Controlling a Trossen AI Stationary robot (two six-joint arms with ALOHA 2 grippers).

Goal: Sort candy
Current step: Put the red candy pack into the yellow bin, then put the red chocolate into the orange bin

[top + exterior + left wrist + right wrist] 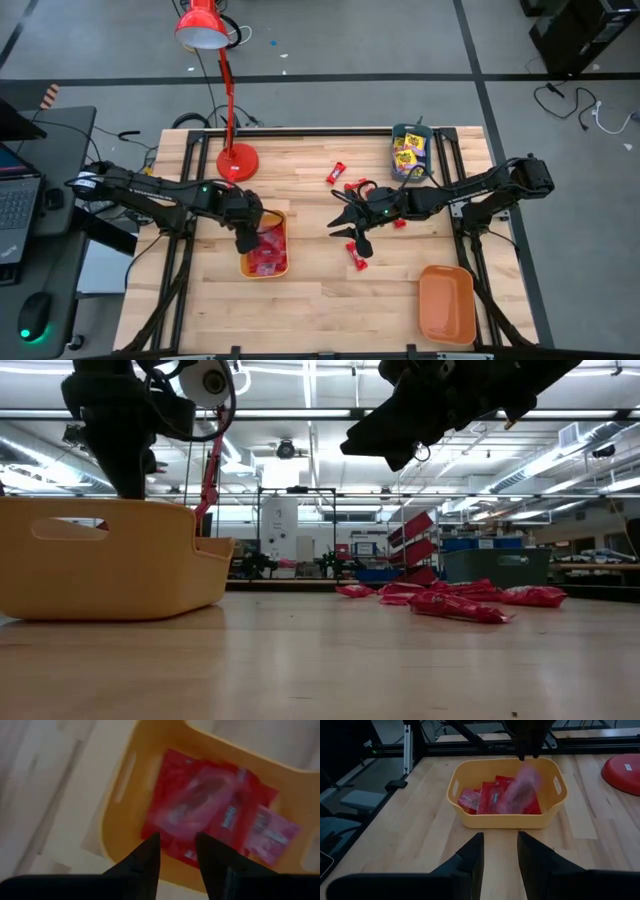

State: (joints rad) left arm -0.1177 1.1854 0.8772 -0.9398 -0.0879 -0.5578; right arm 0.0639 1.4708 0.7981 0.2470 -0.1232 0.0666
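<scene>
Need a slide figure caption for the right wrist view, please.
Left gripper open above the yellow tray, a red candy dropping onto those inside.

No text can be read with certainty in any view. The red candy wrappers (215,815) in the yellow tray (120,815) carry white print, but it is too blurred to read. The yellow packets (408,152) in the teal tray (396,134), at about 1 o'clock on the surface, show dark print, also unreadable.
</scene>
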